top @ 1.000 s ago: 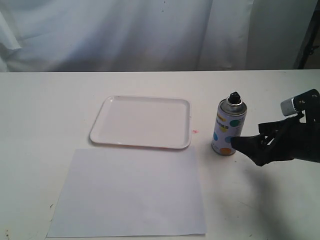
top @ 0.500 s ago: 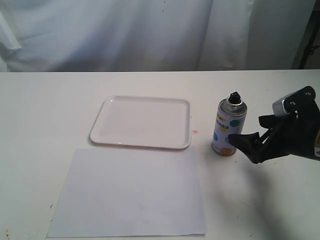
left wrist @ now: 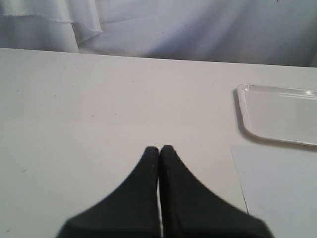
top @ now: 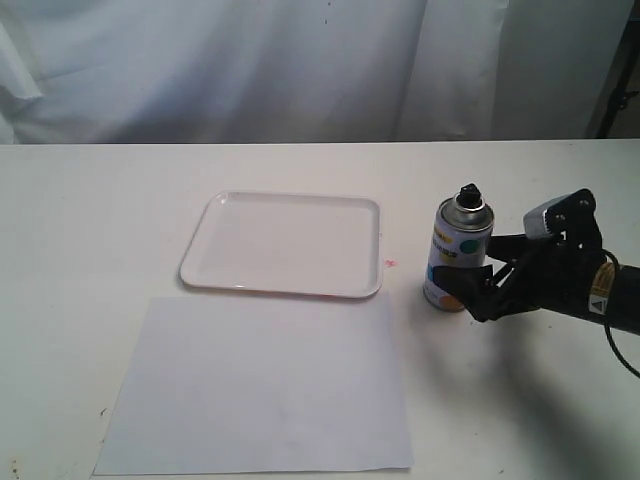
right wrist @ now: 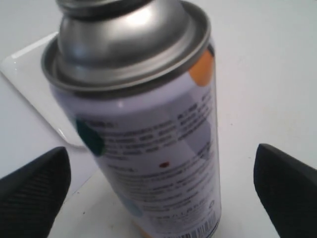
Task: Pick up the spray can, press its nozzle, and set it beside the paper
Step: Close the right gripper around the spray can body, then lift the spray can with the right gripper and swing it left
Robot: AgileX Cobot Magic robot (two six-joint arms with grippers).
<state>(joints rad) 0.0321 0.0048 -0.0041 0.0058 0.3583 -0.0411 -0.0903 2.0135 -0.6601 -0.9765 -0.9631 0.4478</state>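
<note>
Left side: your left gripper (left wrist: 159, 151) is clenched, fingertips pressed together with nothing between them, over bare bench (left wrist: 74, 99). The exterior view doesn't show it at all.

The paper (top: 255, 385) lies flat along the bench's near edge, left of centre. The tray (top: 283, 245) sits just behind it, mid-bench. Can't tell whether the two touch.

The spray can (top: 456, 250) stands upright right of the tray, off the paper's far right corner and apart from both, toward the bench's right edge. The nozzle (top: 468, 190) is clear in the exterior view but cut off in the right wrist view.

Your right gripper (top: 472, 265) is released, jaws wide, straddling the can's lower body. The wrist view shows a gap on each side, no contact. The near finger hides part of the can's lower half. Label print is too blurred to read. The right arm runs out of frame.
</note>
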